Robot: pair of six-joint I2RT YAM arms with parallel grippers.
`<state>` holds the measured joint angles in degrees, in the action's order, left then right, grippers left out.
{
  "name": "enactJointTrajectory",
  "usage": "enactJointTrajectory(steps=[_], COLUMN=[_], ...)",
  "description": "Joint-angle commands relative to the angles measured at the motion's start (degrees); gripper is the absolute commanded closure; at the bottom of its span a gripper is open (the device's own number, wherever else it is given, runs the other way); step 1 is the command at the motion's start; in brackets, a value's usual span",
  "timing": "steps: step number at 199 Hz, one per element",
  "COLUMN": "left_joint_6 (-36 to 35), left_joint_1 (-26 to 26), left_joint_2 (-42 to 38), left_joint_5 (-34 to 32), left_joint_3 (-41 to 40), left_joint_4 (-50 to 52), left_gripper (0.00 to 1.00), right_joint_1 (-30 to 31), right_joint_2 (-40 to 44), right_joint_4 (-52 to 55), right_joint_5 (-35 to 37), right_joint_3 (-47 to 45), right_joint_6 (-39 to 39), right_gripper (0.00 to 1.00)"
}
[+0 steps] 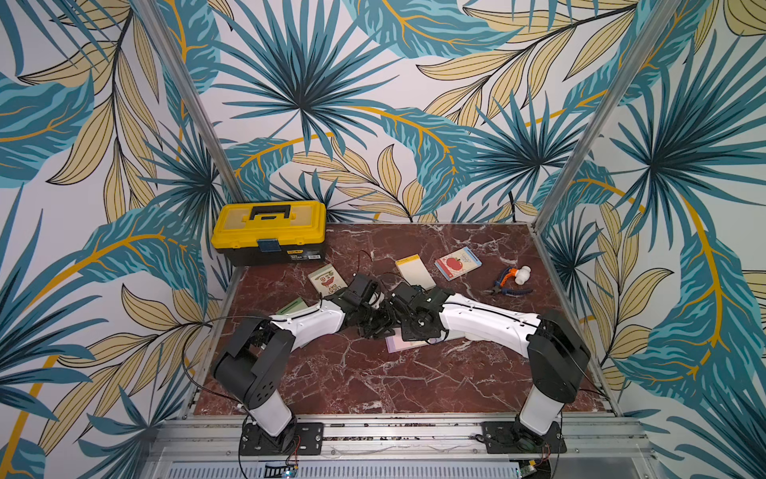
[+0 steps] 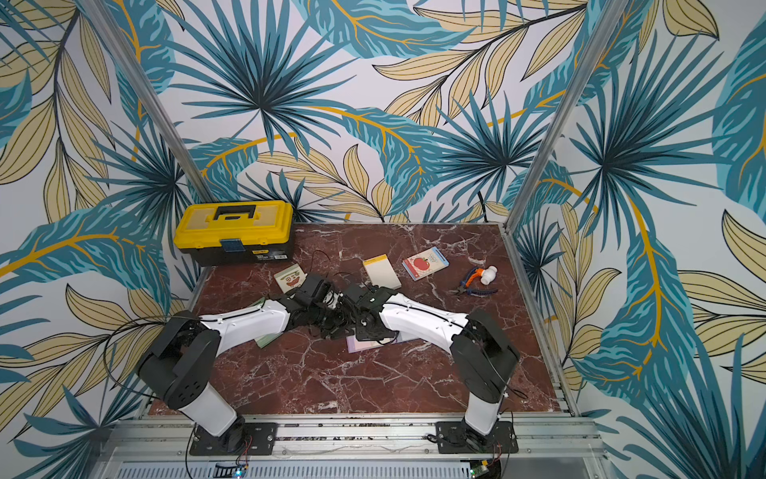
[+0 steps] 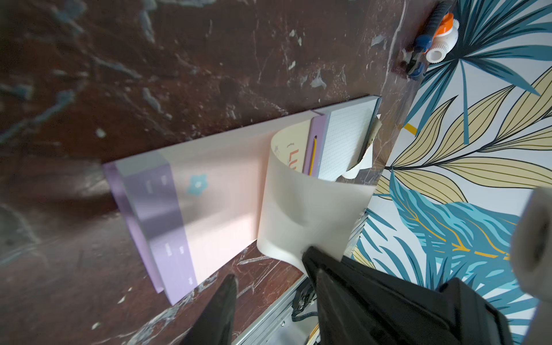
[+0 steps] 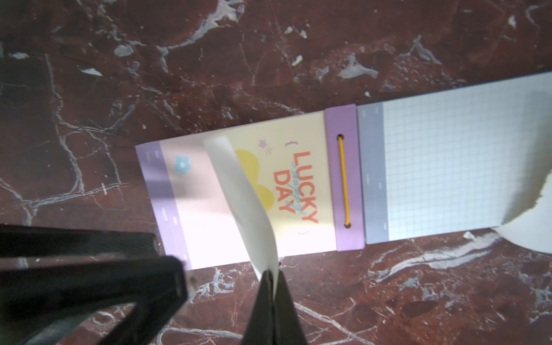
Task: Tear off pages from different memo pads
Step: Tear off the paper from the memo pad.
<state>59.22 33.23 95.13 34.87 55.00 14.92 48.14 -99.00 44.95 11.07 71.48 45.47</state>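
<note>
The page [image 4: 239, 191], curling up off the pad [image 4: 203, 233], is pinched at its edge by the right end effector [image 4: 270, 273].

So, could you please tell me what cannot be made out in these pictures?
Lilac pad: both top views, mostly under the right arm.
Green pad: both top views, mostly under the left arm.
Grid pad: right wrist view, cut by the edge.
Lilac pad's small print: both wrist views, blurred.
</note>
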Motion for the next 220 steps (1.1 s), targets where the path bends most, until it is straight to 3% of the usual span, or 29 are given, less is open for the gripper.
enactJointTrajectory(steps=[1, 53, 101, 148, 220], left_joint_6=[-2.59, -5.05, -8.96, -8.00, 3.74], left_joint_1=[0.16, 0.80, 2.82, 3.31, 3.42], left_joint_2=[1.23, 8.05, 15.12, 18.72, 21.86], left_joint_5=[-1.21, 0.49, -1.29, -5.47, -1.19], left_joint_3=[2.29, 7.15, 13.56, 13.50, 2.78], left_joint_4=[3.83, 4.74, 11.24, 15.33, -2.51], left_gripper=[0.63, 1.00, 1.00, 1.00, 1.00], right_joint_1=[-1.15, -4.88, -5.34, -5.48, -5.24], right_joint_2=[4.53, 8.74, 8.66, 10.03, 9.05], right_joint_4=[-2.24, -10.51, -12.45, -12.58, -16.38], right_joint_5=[0.30, -3.37, -4.40, -4.92, -8.95], right_joint_3=[-3.99, -12.55, -15.91, -18.77, -25.65], right_joint_6=[2.76, 7.08, 9.68, 13.22, 16.14], right_gripper=[1.00, 1.00, 1.00, 1.00, 1.00])
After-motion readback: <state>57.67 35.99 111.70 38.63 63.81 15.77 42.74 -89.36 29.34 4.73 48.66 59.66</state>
